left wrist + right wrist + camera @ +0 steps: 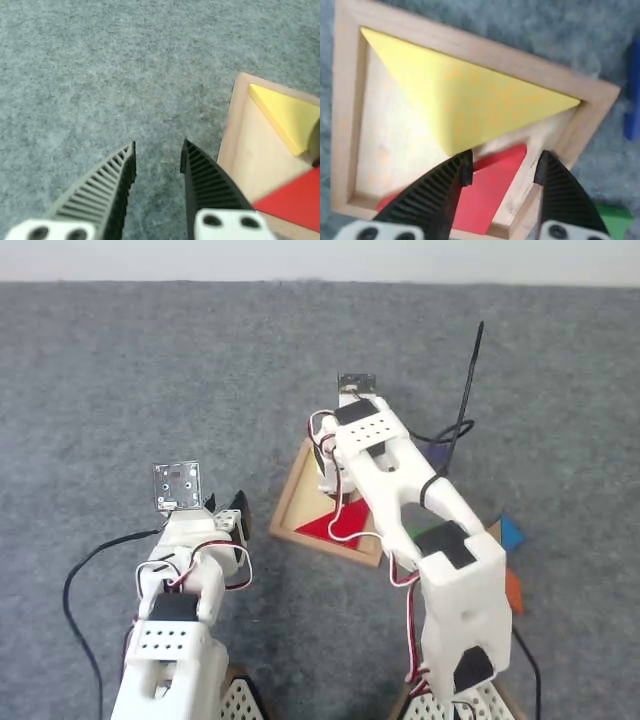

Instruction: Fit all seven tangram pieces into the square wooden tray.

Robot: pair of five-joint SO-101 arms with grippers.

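Two pieces lie inside the square wooden tray point(470, 42): a large yellow triangle point(470, 100) set along one rim, and a red piece point(490, 192) just beside it. The right tool point(503, 162) hangs over the tray above the red piece, its jaws parted and gripping nothing. The left tool point(159, 150) hovers over the grey tabletop point(100, 60) just beside the tray's outer rim, jaws likewise apart and empty. Outside the tray, on the side away from the left arm, a blue piece point(510, 532), an orange piece point(513, 590) and a green piece point(615, 220) rest on the tabletop.
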